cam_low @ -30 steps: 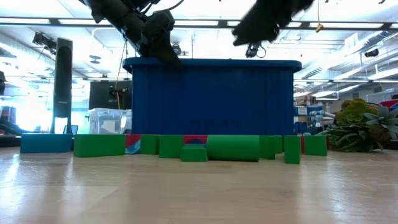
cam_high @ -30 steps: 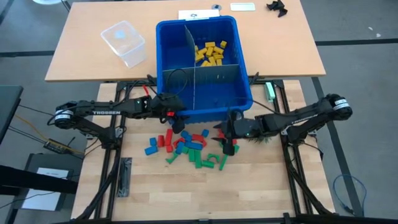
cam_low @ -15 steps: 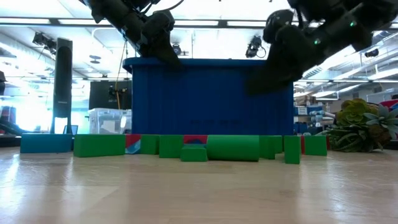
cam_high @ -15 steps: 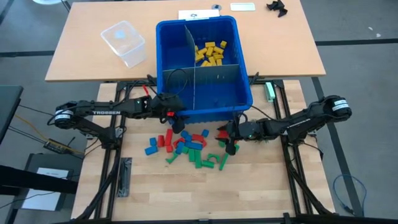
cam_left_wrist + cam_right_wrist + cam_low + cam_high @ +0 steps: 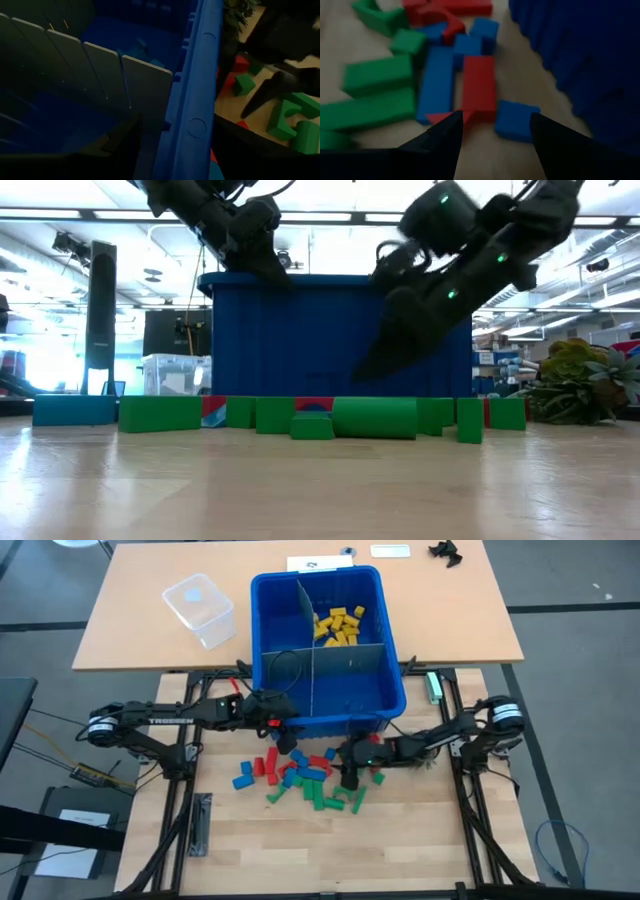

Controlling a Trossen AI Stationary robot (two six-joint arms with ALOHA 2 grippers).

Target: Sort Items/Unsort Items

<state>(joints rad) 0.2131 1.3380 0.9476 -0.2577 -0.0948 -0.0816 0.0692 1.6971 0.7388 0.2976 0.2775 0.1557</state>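
since a second ago the right tool (image 5: 347, 780) moves left over the blocks (image 5: 300, 778) on the surface (image 5: 400, 840), jaws apart, empty. its wrist view alone shows a red block (image 5: 478, 82) between them. left tool (image 5: 285, 738) open over the bin (image 5: 330, 710).

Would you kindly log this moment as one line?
left gripper: open, at blue bin | right gripper: open above loose blocks
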